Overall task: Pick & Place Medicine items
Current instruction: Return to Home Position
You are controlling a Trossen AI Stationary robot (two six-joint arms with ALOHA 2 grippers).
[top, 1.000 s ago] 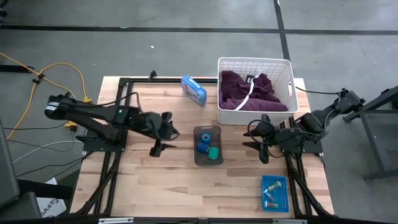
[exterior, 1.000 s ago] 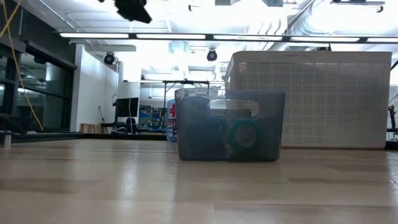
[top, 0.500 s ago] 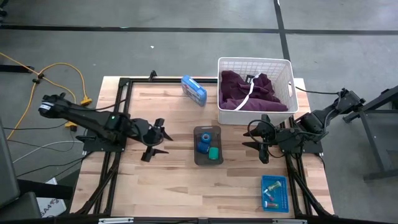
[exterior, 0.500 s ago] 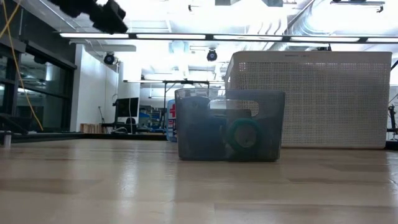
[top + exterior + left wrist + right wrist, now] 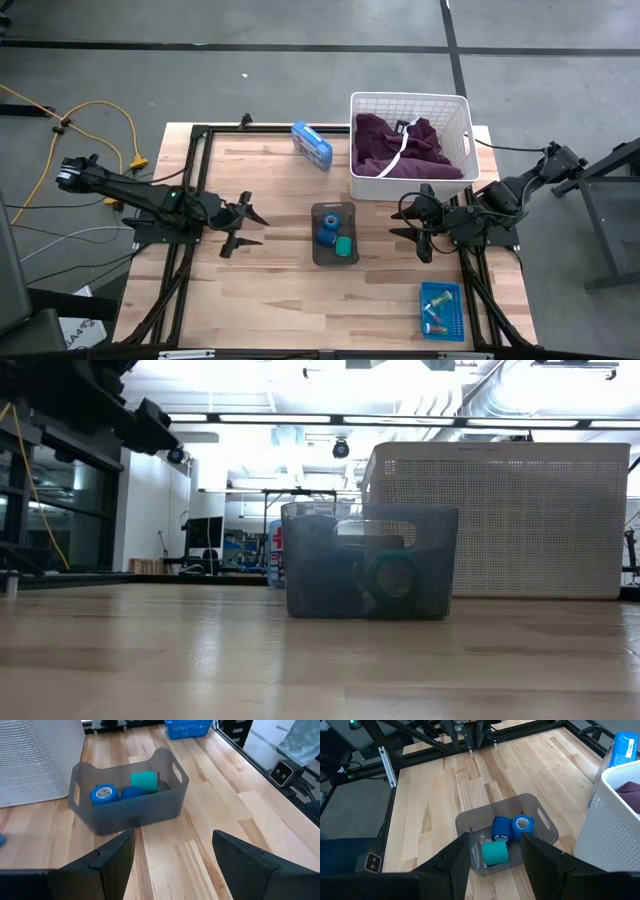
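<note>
Pale wooden table with a black frame, on a grey floor; the low view looks across the boards into a bright room with ceiling lights.

Centre of the table: a grey translucent bin with handle cut-outs. It holds the medicine items: two blue rolls lying close together and one green roll at the end of the bin nearer the table's front edge. In the low view the green roll shows through the bin's wall.

Far right: a white mesh laundry basket holding a maroon garment with a white trim. To its left, at the far edge, lies a blue packet. Front right corner: a small blue basket with several tiny pieces inside, too small to tell apart.

My left gripper hangs over the left part of the table, well apart from the grey bin and pointing toward it. Its fingers are spread wide with only bare wood between them; it grasps nothing.

My right gripper hangs just to the right of the grey bin, in front of the white basket's near wall, facing the bin. Its fingers are likewise released and parted, and the wrist view looks down between them onto the blue rolls and the green roll in the bin. Neither gripper touches any item.
</note>
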